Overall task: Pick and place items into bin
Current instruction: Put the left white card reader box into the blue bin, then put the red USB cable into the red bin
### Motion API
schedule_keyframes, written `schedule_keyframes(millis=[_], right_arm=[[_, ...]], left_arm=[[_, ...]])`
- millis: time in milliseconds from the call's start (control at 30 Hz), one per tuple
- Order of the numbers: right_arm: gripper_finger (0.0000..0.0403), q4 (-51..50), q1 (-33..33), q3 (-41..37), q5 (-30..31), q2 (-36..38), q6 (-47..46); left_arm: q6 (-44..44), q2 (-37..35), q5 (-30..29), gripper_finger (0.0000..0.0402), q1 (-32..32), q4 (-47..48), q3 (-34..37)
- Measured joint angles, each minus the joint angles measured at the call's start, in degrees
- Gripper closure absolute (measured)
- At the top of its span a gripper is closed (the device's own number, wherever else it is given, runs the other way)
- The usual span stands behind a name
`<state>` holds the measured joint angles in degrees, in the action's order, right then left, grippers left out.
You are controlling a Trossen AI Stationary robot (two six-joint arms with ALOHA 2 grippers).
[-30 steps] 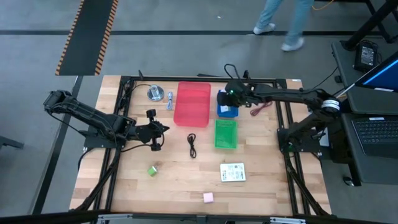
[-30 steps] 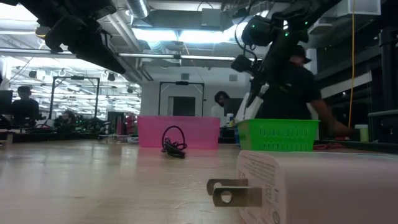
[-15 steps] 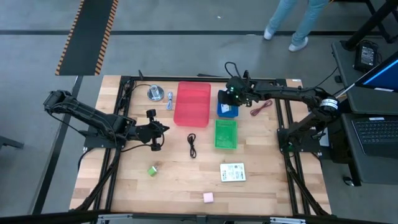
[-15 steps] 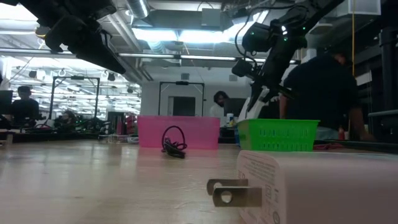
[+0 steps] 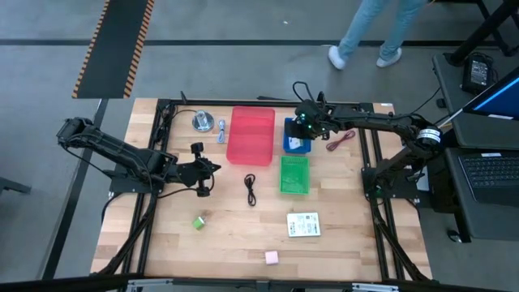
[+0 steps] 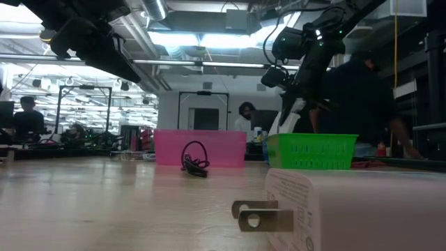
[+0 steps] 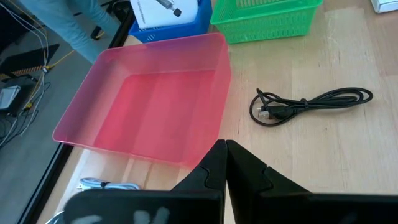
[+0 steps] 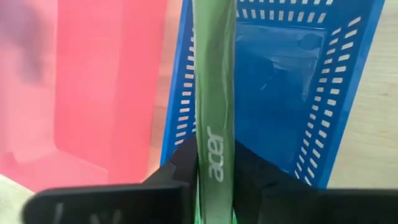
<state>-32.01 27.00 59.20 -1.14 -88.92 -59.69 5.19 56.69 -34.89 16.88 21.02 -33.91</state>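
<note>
Right hand (image 5: 306, 123) grips a white packet (image 8: 213, 124) edge-on, directly above the blue bin (image 5: 297, 139); not released yet. Left hand (image 5: 204, 169) closed, empty. Black cable (image 5: 250, 191), green block (image 5: 198, 221), pink block (image 5: 272, 257), white adapter (image 5: 303, 224) lie loose on the bench (image 5: 219, 243).

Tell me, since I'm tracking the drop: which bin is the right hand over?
The blue bin, beside the pink bin; the right hand holds a packet above it.
</note>
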Motion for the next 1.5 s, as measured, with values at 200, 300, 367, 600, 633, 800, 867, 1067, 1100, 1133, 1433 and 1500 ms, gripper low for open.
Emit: schedule_keyframes(millis=[200, 300, 367, 600, 633, 800, 867, 1067, 1100, 1133, 1433, 1500], right_arm=[[0.0297, 0.05, 0.00, 0.02, 2.56, 0.02, 0.05], [0.0285, 0.68, 0.00, 0.01, 2.58, 0.02, 2.21], [0.0283, 1.02, 0.00, 0.04, 2.59, 0.07, 3.44], [0.0282, 0.82, 0.28, 0.04, 2.61, 0.90, 7.76], [0.0282, 0.90, 0.28, 0.04, 2.58, 1.44, 8.61], [0.0287, 0.59, 0.20, 0.07, 4.01, 4.92, 12.29], [0.0306, 0.15, -0.47, 0.07, 5.67, 6.45, 14.93], [0.0394, 0.11, -4.00, 0.09, 9.08, 11.22, 24.36], [0.0394, 0.07, -4.67, 0.09, 9.85, 11.85, 25.86], [0.0392, 0.13, -5.40, 0.09, 10.81, 12.39, 27.30], [0.0400, 0.34, -9.53, 0.09, 18.39, 14.91, 37.84], [0.0401, -0.74, -9.05, 0.09, 18.22, 14.91, 38.97]], left_arm=[[0.00, 0.01, -0.01, 0.0400, -0.01, 0.00, 0.00], [0.00, 0.02, 0.00, 0.0400, 0.00, -0.01, 0.00], [0.00, 0.00, -0.02, 0.0400, 0.00, 0.00, 0.00], [0.00, 0.00, -0.02, 0.0400, 0.00, 0.00, 0.00], [0.00, 0.00, -0.02, 0.0400, 0.00, 0.03, 0.00], [-0.34, 0.01, 0.01, 0.0400, 0.00, 0.75, 0.00], [-0.60, 0.00, 0.27, 0.0400, 0.00, 1.59, 0.00], [-0.51, 0.00, 0.32, 0.0400, 0.00, 3.44, 0.02], [-0.48, 0.00, 0.39, 0.0400, 0.00, 3.45, 0.02], [-0.48, 0.01, 0.39, 0.0400, 0.00, 3.42, 0.02], [-0.44, 0.01, 0.39, 0.0400, -0.28, 3.19, 0.02], [-0.38, 0.02, 0.39, 0.0400, -0.27, 3.19, 0.02]])
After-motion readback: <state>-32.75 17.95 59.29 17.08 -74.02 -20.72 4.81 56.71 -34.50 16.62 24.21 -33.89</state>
